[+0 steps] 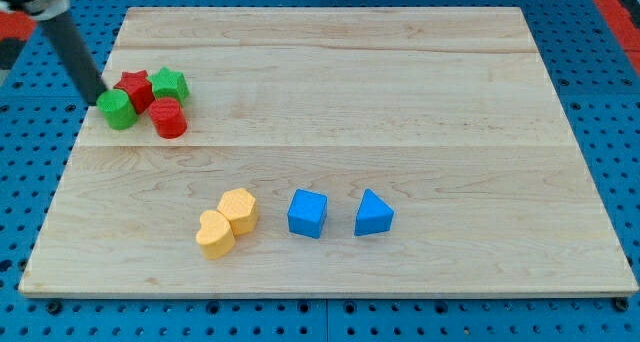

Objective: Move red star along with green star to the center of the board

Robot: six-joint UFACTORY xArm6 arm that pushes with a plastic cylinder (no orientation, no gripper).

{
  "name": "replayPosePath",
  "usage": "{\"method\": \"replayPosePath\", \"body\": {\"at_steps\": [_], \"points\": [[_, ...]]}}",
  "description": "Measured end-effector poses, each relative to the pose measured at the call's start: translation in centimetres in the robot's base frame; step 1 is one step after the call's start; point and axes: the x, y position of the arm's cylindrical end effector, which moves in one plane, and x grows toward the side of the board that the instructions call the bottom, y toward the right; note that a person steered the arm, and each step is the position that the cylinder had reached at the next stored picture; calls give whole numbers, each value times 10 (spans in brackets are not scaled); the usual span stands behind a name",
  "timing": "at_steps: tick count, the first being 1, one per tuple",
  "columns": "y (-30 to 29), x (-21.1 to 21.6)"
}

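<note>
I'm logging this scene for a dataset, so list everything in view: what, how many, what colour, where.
red star: 1, red, upper left cluster
green star: 1, green, touching the red star's right side
green cylinder: 1, green, cluster's left end
red cylinder: 1, red, below the stars
yellow blocks: 2, yellow, touching, view's bottom, left of centre
blue cube: 1, blue, bottom centre
blue triangular block: 1, blue, right of the cube
wooden board: 1, light wood, on blue pegboard
my tip: 1, dark rod, against the green cylinder's left side

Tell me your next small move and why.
Probably push toward the view's right and slightly down: my tip sits at the left edge of the cluster, beside the green round block, with the red star and green star just beyond.
</note>
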Motion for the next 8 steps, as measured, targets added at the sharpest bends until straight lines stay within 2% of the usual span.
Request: {"method": "replayPosePath", "body": {"at_steps": [2,3,4,6,7,8], "points": [[109,-7],[87,-27],[122,-70],[148,13],[109,-6],[99,27]]}}
